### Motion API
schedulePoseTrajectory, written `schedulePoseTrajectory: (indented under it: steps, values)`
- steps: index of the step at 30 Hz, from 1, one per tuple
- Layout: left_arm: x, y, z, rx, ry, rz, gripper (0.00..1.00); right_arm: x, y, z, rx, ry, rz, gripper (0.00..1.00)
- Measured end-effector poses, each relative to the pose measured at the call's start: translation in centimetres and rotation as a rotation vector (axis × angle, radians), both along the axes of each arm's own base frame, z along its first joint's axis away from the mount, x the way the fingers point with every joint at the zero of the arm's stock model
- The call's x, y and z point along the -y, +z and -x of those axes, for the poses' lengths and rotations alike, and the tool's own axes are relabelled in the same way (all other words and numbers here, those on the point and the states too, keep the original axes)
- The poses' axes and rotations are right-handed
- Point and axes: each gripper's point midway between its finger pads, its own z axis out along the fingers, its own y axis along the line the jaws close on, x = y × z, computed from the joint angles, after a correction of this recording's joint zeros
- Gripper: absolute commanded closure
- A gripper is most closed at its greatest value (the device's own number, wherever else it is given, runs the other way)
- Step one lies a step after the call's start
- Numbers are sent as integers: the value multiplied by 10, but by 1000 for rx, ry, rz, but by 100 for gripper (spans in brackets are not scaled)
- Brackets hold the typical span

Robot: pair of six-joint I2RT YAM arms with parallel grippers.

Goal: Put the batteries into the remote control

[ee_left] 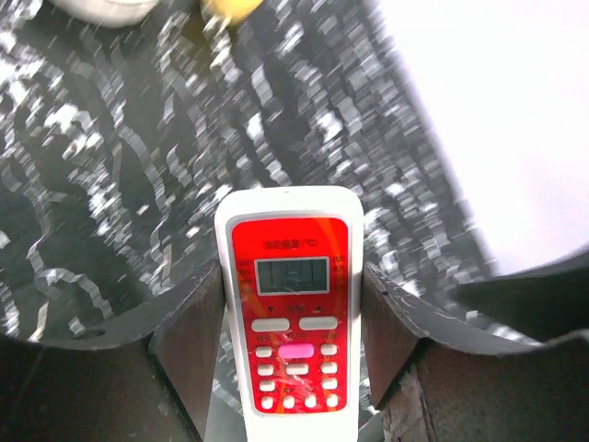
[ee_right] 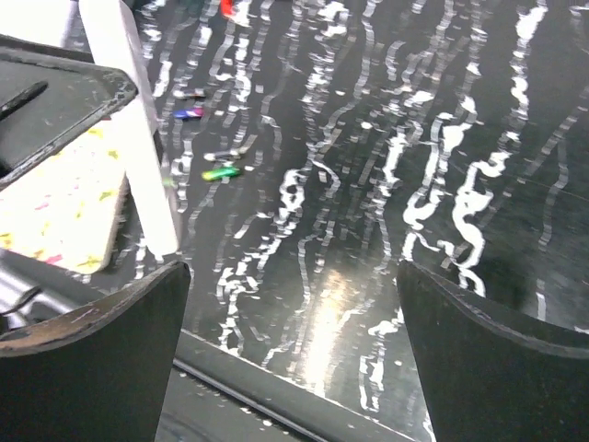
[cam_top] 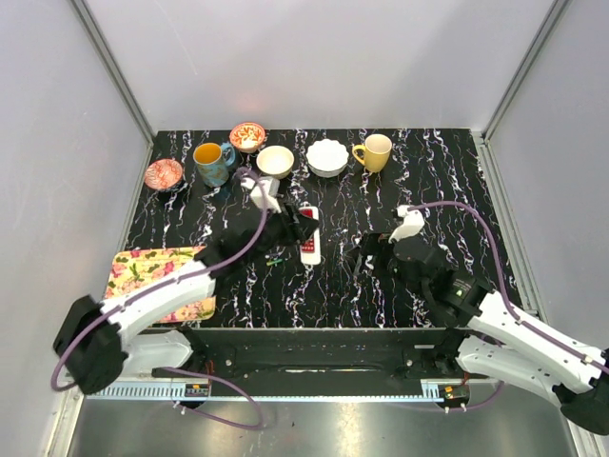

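Now left pincer point(ee_left: 293, 278) clamps remote control point(cam_top: 310, 249) by long sides, button face up, centre of top view. Right pincer point(ee_right: 294, 308) spread wide, empty. Batteries point(ee_right: 221, 171) loose on bench point(cam_top: 428, 190), just left of remote. Step: securing remote. Next probably needs flip to reach back cover.

Far row tally!
Four round bowls point(cam_top: 164, 173) point(cam_top: 247, 135) point(cam_top: 275, 160) point(cam_top: 327, 157), two handled mugs point(cam_top: 211, 164) point(cam_top: 375, 152), one red-faced white remote control point(cam_top: 309, 246), one floral mat point(cam_top: 157, 276) near left.
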Motion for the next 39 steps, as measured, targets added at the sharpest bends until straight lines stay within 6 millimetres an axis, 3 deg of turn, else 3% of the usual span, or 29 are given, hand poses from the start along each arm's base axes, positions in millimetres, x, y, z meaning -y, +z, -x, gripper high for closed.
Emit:
schedulePoseTrajectory:
  steps: [3, 9, 17, 20, 26, 36, 39]
  values:
    - [-7, 35, 14, 135, -9, 215, 100, -18, 17, 4, 24, 77, -88, 0]
    - [-19, 47, 31, 188, -35, 441, 100, -55, 56, 21, 96, 270, -299, 0]
    - [-32, 113, 36, 287, -140, 785, 100, -74, 82, 23, 128, 414, -481, 0]
    - [-26, 117, 41, 254, -204, 841, 100, -76, 81, 22, 116, 438, -514, 0]
    - [-11, 103, 43, 130, -275, 871, 100, -89, 90, 24, 113, 515, -577, 0]
    - [-9, 111, 48, 115, -318, 896, 100, -108, 72, 23, 19, 586, -570, 0]
    - [-9, 112, 48, 115, -321, 897, 100, -110, 74, 25, 12, 603, -585, 5]
